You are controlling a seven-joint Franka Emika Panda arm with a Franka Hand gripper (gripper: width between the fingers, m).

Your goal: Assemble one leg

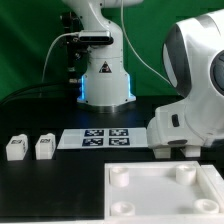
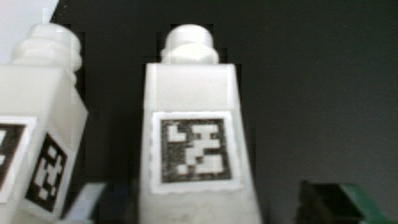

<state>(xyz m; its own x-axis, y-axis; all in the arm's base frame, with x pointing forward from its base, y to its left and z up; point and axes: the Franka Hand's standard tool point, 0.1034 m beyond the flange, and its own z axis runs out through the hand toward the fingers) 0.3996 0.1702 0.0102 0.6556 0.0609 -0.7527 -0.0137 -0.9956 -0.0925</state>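
Note:
In the wrist view a white leg (image 2: 196, 120) with a black-and-white tag lies flat between my fingers, its rounded peg at the far end. A second leg like it (image 2: 36, 130) lies close beside it. My gripper (image 2: 215, 205) is open, with one fingertip (image 2: 93, 202) on one side of the middle leg and the other (image 2: 342, 202) on the other side, and a dark gap at each. In the exterior view two more legs (image 1: 16, 148) (image 1: 44, 147) lie at the exterior view's left. There my arm (image 1: 195, 90) hides the gripper.
The large white tray-like piece with round sockets (image 1: 150, 200) lies at the front right of the exterior view. The marker board (image 1: 105, 137) lies behind it on the black table. The robot base (image 1: 105, 80) with cables stands at the back.

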